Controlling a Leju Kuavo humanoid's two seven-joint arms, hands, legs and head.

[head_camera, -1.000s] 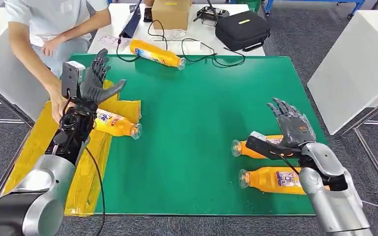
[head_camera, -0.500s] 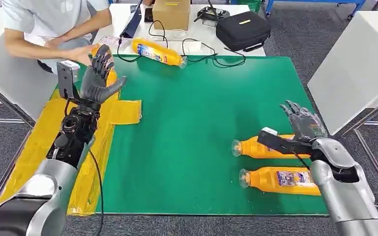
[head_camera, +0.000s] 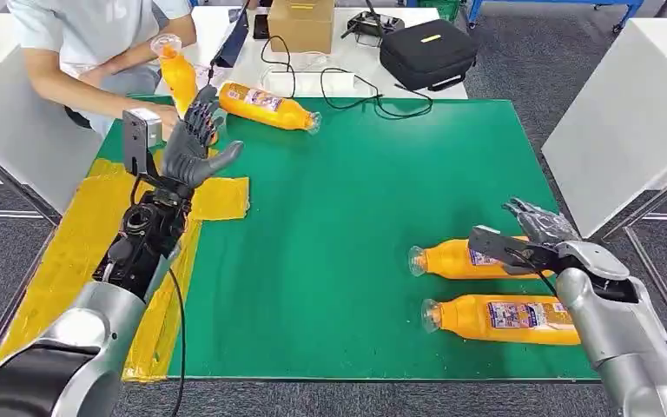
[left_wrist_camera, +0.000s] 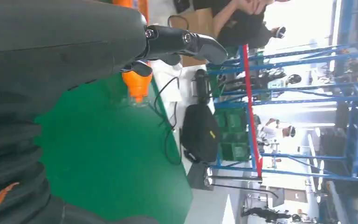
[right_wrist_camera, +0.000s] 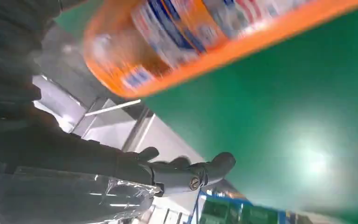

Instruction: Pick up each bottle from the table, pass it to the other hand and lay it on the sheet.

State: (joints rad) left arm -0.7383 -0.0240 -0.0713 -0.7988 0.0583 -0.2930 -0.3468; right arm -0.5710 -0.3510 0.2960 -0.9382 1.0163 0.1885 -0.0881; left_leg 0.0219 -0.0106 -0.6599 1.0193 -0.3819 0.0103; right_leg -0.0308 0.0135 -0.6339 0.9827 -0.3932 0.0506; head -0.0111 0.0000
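Left hand (head_camera: pixel 193 143) is raised over the far left of the tabletop (head_camera: pixel 356 217), fingers spread, thumb out, holding nothing. Just below it lies the yellow sheet (head_camera: pixel 87 243), running down the left edge of the green mat.

Right hand (head_camera: pixel 540 224) is low at the right side, fingers apart and reaching over the base end of the upper right bottle (head_camera: pixel 465 260); no grasp visible, palm empty in the right wrist view. Second right bottle (head_camera: pixel 495 316) lies parallel, just nearer the robot; both lie on their sides with necks pointing left.

Far bottle (head_camera: pixel 267 105) lies on its side at the mat's far edge, just beyond the left hand's fingertips. A person (head_camera: pixel 95 43) at the far left holds another bottle (head_camera: pixel 176 74) upright, off the mat.

Beyond the mat: cardboard box (head_camera: pixel 300 23), black case (head_camera: pixel 427 52), loose cables (head_camera: pixel 347 87).
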